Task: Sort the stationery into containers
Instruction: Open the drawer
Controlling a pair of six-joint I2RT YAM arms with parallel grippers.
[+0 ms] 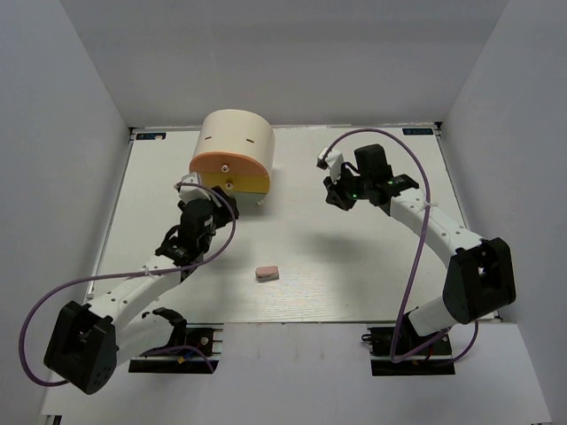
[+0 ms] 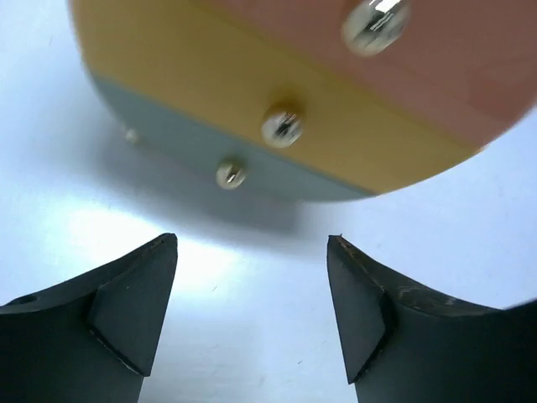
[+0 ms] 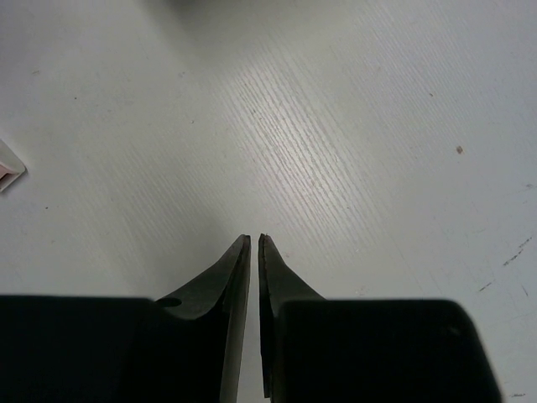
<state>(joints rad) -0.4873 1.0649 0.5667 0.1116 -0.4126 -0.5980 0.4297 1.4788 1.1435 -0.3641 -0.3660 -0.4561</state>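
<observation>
The cream half-cylinder chest (image 1: 232,142) stands at the back left of the table, its orange drawer (image 1: 227,165) above its yellow drawer (image 1: 252,183). In the left wrist view the orange drawer (image 2: 436,59), the yellow drawer (image 2: 210,92) and a grey-blue bottom drawer (image 2: 168,143) look pushed in, each with a round metal knob. My left gripper (image 1: 213,193) (image 2: 252,242) is open and empty, just in front of the knobs. A pinkish eraser (image 1: 267,273) lies mid-table. My right gripper (image 1: 337,195) (image 3: 254,238) is shut and empty over bare table. Highlighters and pens are out of view.
White walls close in the table (image 1: 354,257) on the left, back and right. A small white and pink corner of something (image 3: 8,170) shows at the left edge of the right wrist view. Purple cables loop from both arms.
</observation>
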